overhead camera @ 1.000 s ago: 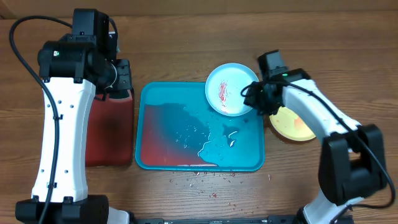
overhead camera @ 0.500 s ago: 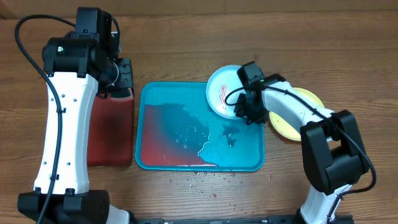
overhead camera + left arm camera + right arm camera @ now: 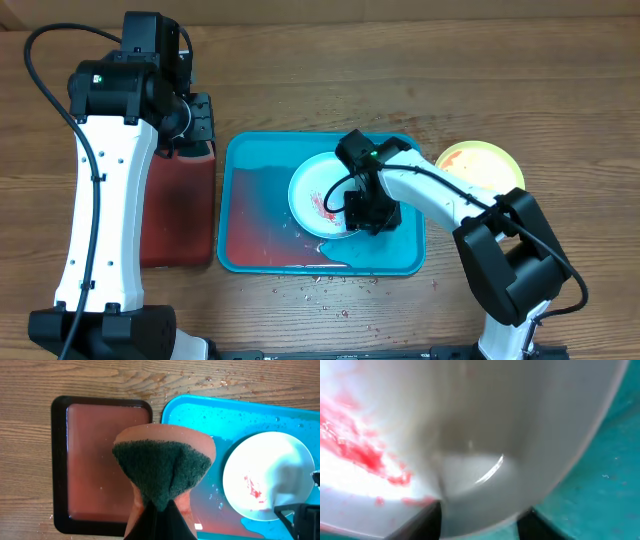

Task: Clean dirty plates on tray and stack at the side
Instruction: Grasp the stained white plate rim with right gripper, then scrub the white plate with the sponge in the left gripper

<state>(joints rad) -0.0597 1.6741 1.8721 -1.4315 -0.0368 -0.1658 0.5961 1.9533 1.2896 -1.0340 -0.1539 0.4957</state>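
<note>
A white plate [image 3: 318, 190] with a red sauce smear lies in the middle of the turquoise tray [image 3: 250, 160]. My right gripper [image 3: 366, 212] is partly open around its right rim. In the right wrist view the plate [image 3: 485, 420] fills the frame between my fingers [image 3: 480, 521]. A yellow-green plate [image 3: 482, 166] sits on the table right of the tray. My left gripper [image 3: 196, 120] hovers over the dark red tray, shut [image 3: 160, 512] on an orange sponge with a dark green pad [image 3: 162, 462].
The dark red tray [image 3: 175, 225] with a black rim stands left of the turquoise tray and holds reddish water [image 3: 95, 460]. Reddish water and droplets pool in the turquoise tray [image 3: 200, 415]. Crumbs [image 3: 320, 285] lie on the wood in front of it.
My right gripper has pulled the white plate from the tray's far right corner to the tray's middle, uncovering the yellow-green plate. The left arm has barely moved.
</note>
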